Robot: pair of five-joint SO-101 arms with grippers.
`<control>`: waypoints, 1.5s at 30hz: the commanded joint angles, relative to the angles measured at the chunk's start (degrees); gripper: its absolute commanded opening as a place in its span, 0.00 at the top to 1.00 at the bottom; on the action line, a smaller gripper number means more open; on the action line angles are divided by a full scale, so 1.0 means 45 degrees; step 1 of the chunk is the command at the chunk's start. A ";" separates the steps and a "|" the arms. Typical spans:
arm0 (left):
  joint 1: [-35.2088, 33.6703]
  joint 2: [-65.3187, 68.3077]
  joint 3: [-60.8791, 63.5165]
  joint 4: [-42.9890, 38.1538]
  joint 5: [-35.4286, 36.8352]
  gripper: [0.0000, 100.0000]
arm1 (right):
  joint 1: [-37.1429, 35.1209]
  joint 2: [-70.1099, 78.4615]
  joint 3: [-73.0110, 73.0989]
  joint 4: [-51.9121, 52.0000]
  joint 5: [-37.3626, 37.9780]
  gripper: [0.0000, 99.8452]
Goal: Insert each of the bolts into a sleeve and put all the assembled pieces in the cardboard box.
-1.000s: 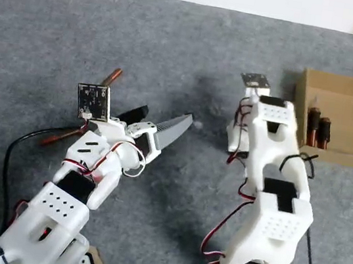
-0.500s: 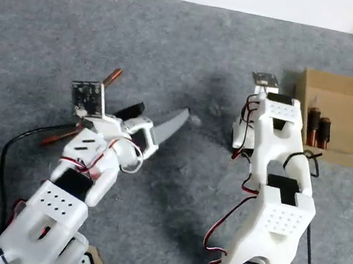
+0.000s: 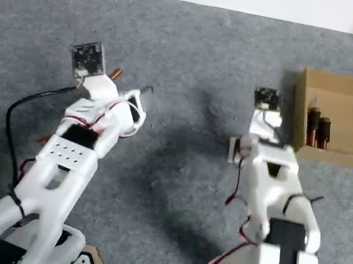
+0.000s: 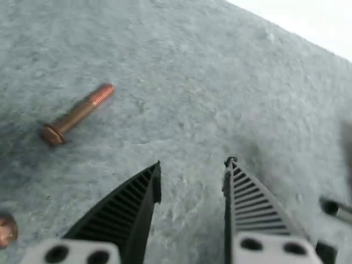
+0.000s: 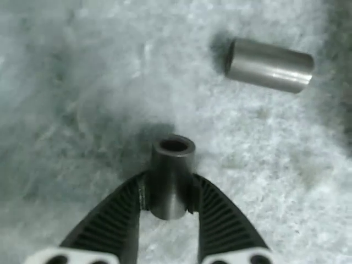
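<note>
The left jaws stand part open over the grey tabletop [image 4: 231, 77] and hold nothing. A copper bolt [image 4: 77, 114] lies flat ahead of them, off to one side and well clear of the tips. The right jaws are clamped on a dark sleeve [image 5: 171, 176], its open end showing past the tips. A second sleeve [image 5: 269, 64] lies on its side beyond them. The cardboard box [image 3: 332, 156], holding two assembled pieces [image 3: 317, 126], sits off to the side of the right jaws.

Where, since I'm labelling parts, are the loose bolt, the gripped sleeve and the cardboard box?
loose bolt [image 4: 77, 114], left wrist view, middle of its shank.
gripped sleeve [image 5: 172, 176], right wrist view, its side wall.
cardboard box [image 3: 342, 158], high view, its near wall.
</note>
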 commanded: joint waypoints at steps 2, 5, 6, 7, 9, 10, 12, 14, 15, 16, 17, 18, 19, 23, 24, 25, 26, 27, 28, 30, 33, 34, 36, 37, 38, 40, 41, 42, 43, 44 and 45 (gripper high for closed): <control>-0.0811 0.0147 -0.1123 0.0156 0.1231 0.82 | -0.0537 -0.0694 0.0889 -0.0615 0.0254 0.99; -0.1553 0.0166 -0.1631 0.0781 0.1875 0.82 | -0.0518 -0.0694 0.0908 -0.0615 0.0254 0.99; -0.1788 0.0166 -0.1827 0.1055 0.1993 0.82 | -0.0518 -0.0694 0.0908 -0.0615 0.0254 0.99; -0.2022 0.0166 -0.1983 0.1328 0.2051 0.82 | -0.0518 -0.0694 0.0908 -0.0615 0.0254 0.99; -0.2276 0.0166 -0.2178 0.1778 0.2012 0.82 | -0.0518 -0.0713 0.0908 -0.0654 0.0254 0.99; -0.2335 0.0166 -0.2198 0.1934 0.1993 0.82 | -0.0518 -0.0713 0.0908 -0.0654 0.0254 0.99; -0.2413 0.0166 -0.2139 0.2344 0.1700 0.82 | -0.0518 -0.0713 0.0908 -0.0654 0.0254 0.99; -0.2510 0.0166 -0.1905 0.3067 0.1504 0.82 | -0.0498 -0.0713 0.0908 -0.0674 0.0254 0.99; -0.2569 0.0166 -0.1729 0.3282 0.1446 0.82 | -0.0498 -0.0713 0.0908 -0.0674 0.0254 0.99; -0.2764 0.0166 -0.1534 0.3458 0.1446 0.82 | -0.0498 -0.0713 0.0908 -0.0674 0.0254 0.99; -0.2940 0.0166 -0.1338 0.3575 0.1426 0.82 | -0.0498 -0.0713 0.0908 -0.0674 0.0254 0.99; -0.3077 0.0166 -0.1143 0.3692 0.1133 0.81 | -0.0498 -0.0713 0.0908 -0.0674 0.0254 0.99; -0.3194 0.0166 -0.0928 0.3712 0.0488 0.81 | -0.0498 -0.0713 0.0908 -0.0674 0.0254 0.99; -0.3858 0.0049 -0.0049 0.3751 -0.3536 0.81 | -0.0498 -0.0713 0.0908 -0.0674 0.0274 0.99; -0.4073 0.0049 0.0147 0.3751 -0.4591 0.82 | -0.0498 -0.0713 0.0908 -0.0674 0.0274 0.99; -0.4366 0.0049 0.0264 0.3751 -0.5646 0.82 | -0.0498 -0.0713 0.0908 -0.0674 0.0274 0.99; -0.4659 0.0049 0.0322 0.3751 -0.6603 0.82 | -0.0498 -0.0713 0.0908 -0.0674 0.0274 0.99; -0.4972 0.0049 0.0342 0.3751 -0.7502 0.82 | -0.0498 -0.0713 0.0908 -0.0674 0.0274 0.99; -0.5226 0.0049 0.0361 0.3751 -0.8225 0.82 | -0.0498 -0.0713 0.0908 -0.0674 0.0274 0.99; -0.5812 0.0049 0.0361 0.3770 -0.9436 0.82 | -0.0498 -0.0713 0.0908 -0.0674 0.0371 0.99; -0.6183 0.0088 0.0342 0.3770 -1.1409 0.82 | -0.0518 -0.0733 0.0928 -0.0674 0.0567 0.99; -0.6183 0.0127 0.0322 0.3770 -1.2405 0.81 | -0.0518 -0.0733 0.0928 -0.0674 0.0567 0.99; -0.6125 0.0147 0.0361 0.3770 -1.4203 0.82 | -0.0518 -0.0733 0.0928 -0.0674 0.0586 0.99; -0.6125 0.0147 0.0361 0.3770 -1.4574 0.82 | -0.0518 -0.0733 0.0928 -0.0674 0.0586 0.99; -0.6125 0.0166 0.0361 0.3810 -1.4730 0.81 | -0.0518 -0.0733 0.0928 -0.0674 0.0586 0.99; -0.6027 0.0166 0.0205 0.4298 -1.5160 0.81 | -0.0518 -0.0733 0.0928 -0.0674 0.0606 0.99; -0.5812 0.0166 0.0107 0.4669 -1.5492 0.81 | -0.0518 -0.0733 0.0928 -0.0674 0.0606 0.99; -0.5597 0.0166 0.0049 0.5099 -1.5785 0.82 | -0.0518 -0.0733 0.0928 -0.0674 0.0606 0.99; -0.5343 0.0166 0.0029 0.5470 -1.5961 0.82 | -0.0518 -0.0733 0.0928 -0.0674 0.0606 0.99; -0.5089 0.0166 -0.0010 0.5763 -1.6000 0.82 | -0.0518 -0.0733 0.0928 -0.0674 0.0606 0.99; -0.4874 0.0166 -0.0010 0.5919 -1.6020 0.82 | -0.0518 -0.0733 0.0928 -0.0674 0.0606 0.99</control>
